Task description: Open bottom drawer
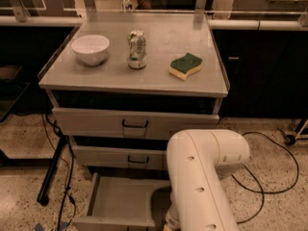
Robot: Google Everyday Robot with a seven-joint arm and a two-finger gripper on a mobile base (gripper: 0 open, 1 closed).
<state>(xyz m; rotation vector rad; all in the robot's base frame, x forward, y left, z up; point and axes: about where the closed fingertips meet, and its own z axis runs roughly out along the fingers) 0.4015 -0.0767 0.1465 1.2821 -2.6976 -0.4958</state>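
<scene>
The bottom drawer (122,203) of the grey cabinet stands pulled out toward me, showing its plain grey tray; its front edge runs along the lower frame edge and its handle is hidden. My white arm (202,177) reaches down at the drawer's right side. The gripper is hidden below the arm, at the frame's bottom edge. The top drawer (134,123) and the middle drawer (127,159) are shut, each with a black handle.
On the cabinet top (159,81) stand a white bowl (90,48), a dented can (137,49) and a green-and-yellow sponge (186,65). Black cables (260,177) lie on the speckled floor at right. A black stand leg (53,170) leans at left.
</scene>
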